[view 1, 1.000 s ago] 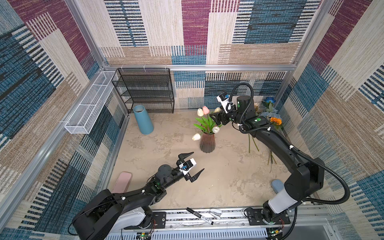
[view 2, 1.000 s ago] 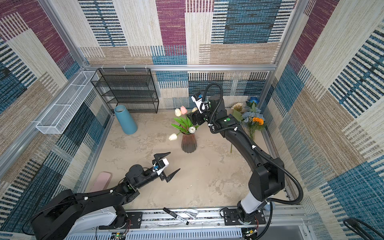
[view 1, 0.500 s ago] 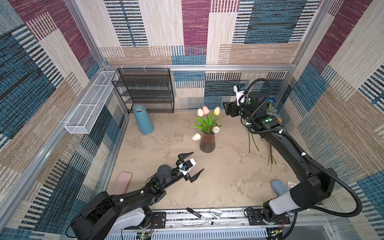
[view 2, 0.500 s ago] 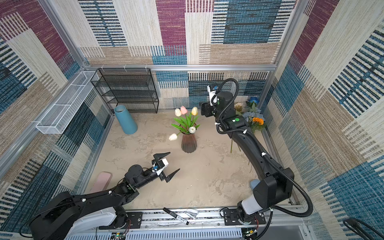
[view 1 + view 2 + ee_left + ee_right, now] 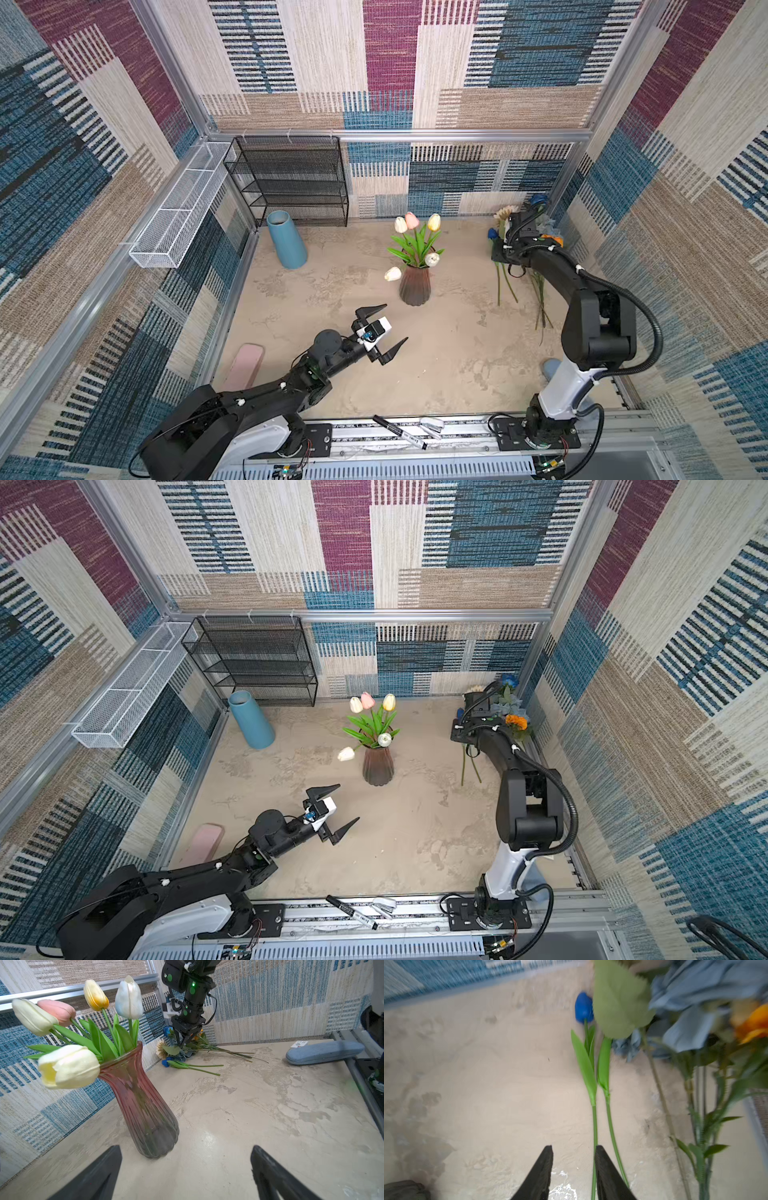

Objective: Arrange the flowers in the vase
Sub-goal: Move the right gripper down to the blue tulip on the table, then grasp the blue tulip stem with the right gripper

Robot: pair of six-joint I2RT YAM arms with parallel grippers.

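though marker label [image 5: 409, 437] is unreadably small, left gripper [image 5: 395, 323] gaping near vase [image 5: 414, 286] of tulips [image 5: 415, 245], right gripper [image 5: 574, 1148] narrowed, unclamped, over loose flowers [image 5: 172, 1050], right wrist view alone showing blue tulip [image 5: 584, 1007] stem at its finger.

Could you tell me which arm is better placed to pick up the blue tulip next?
Right. The right gripper is above the loose flowers, jaws over the blue tulip's stem. The left gripper hangs open by the vase, away from them.
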